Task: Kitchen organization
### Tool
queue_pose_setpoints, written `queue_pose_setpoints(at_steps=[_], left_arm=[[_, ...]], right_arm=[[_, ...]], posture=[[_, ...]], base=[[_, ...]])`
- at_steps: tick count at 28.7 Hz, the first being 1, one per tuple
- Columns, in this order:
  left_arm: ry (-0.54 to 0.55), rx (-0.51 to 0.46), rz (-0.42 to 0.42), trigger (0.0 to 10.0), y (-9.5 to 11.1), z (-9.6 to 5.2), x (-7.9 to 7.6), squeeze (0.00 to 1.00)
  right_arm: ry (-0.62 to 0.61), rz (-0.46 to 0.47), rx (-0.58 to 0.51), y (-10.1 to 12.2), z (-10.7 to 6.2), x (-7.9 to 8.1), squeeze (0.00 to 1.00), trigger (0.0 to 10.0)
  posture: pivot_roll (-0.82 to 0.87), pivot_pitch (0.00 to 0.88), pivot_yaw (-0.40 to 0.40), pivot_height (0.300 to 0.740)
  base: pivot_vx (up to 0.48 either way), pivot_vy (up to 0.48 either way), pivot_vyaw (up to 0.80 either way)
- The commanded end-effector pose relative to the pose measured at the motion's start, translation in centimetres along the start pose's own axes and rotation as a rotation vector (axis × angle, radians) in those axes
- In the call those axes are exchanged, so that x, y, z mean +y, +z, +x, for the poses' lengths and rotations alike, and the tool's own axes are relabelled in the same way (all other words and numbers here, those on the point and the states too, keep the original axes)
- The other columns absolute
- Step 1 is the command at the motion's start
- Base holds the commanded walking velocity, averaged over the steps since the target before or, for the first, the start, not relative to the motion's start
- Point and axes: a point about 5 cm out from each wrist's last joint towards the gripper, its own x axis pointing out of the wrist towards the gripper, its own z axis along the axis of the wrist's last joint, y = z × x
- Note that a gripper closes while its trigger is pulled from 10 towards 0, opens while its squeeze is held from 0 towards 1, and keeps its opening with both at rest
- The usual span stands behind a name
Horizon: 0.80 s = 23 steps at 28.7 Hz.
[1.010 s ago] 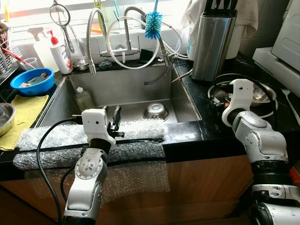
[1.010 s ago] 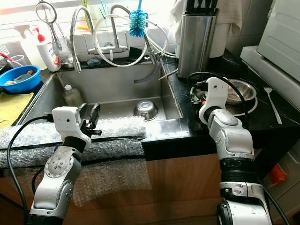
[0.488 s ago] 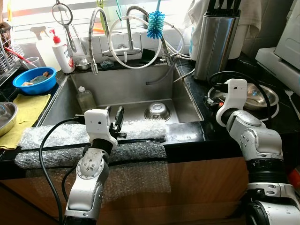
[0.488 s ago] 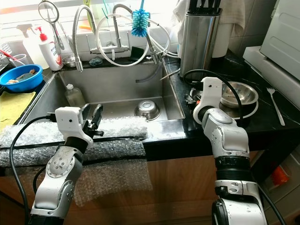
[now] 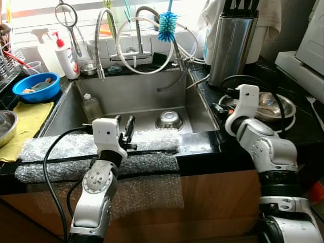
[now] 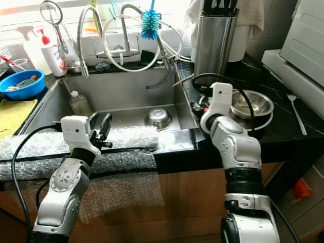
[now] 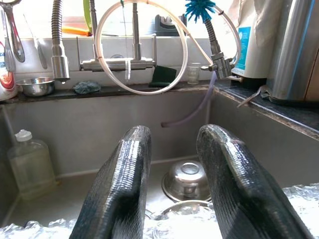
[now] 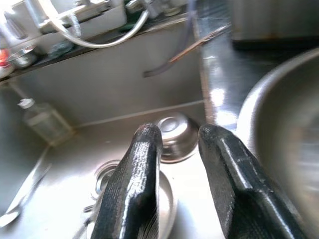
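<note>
A small steel bowl (image 5: 169, 120) lies upside down on the sink (image 5: 131, 93) floor, beside the drain strainer (image 8: 162, 196). A larger steel bowl (image 5: 276, 103) sits on a white plate on the black counter to the right. My right gripper (image 6: 195, 105) hovers at the sink's right rim, just left of that bowl, pointing into the basin. Its fingers (image 8: 142, 169) stand a little apart, open, with nothing between them. My left gripper (image 5: 124, 122) rests over the bubble wrap (image 5: 66, 147) on the sink's front edge, open and empty (image 7: 174, 134).
A clear bottle (image 5: 91, 106) stands in the sink's left corner. Faucet hoses (image 5: 136, 43) and a blue brush (image 5: 166, 23) hang behind. A knife block (image 5: 230, 43) stands at back right, a fork (image 5: 314, 110) at far right. At left are a blue bowl (image 5: 35, 87), a soap bottle (image 5: 66, 55) and a yellow cloth (image 5: 28, 119).
My right gripper has swung left, from above the counter bowl to the sink's right rim. The left arm has stayed put; the camera shifted slightly.
</note>
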Motion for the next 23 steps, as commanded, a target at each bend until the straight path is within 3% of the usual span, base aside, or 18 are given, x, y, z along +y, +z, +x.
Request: queue_pose_setpoints(at_steps=[1,8,11,18,23], left_arm=[[0.003,-0.002,0.007,10.0,0.2,-0.1,0.2,0.00],[0.000,0.001,0.006,10.0,0.1,-0.1,0.2,0.00],[0.002,-0.001,0.004,10.0,0.2,-0.1,0.2,0.00],[0.001,0.002,0.002,10.0,0.1,-0.2,0.2,0.00],[0.001,0.002,0.002,10.0,0.1,-0.2,0.2,0.00]], right_arm=[[0.024,-0.011,-0.022,0.9,0.1,0.9,0.00,10.0],[0.032,-0.004,-0.052,1.2,0.2,1.5,0.00,10.0],[-0.012,-0.047,-0.118,2.2,0.0,1.1,0.00,10.0],[-0.077,-0.048,-0.149,3.2,-0.6,-0.2,0.00,10.0],[-0.081,-0.045,-0.152,3.2,-0.6,-0.2,0.00,10.0]], posture=[[-0.10,0.000,0.079,0.740],[-0.10,0.000,0.078,0.740],[-0.10,0.000,0.078,0.740],[-0.10,0.000,0.079,0.740],[-0.10,0.000,0.079,0.740]], base=[[0.000,0.000,0.00],[0.000,0.000,0.00],[0.000,0.000,0.00],[0.000,0.000,0.00],[0.000,0.000,0.00]])
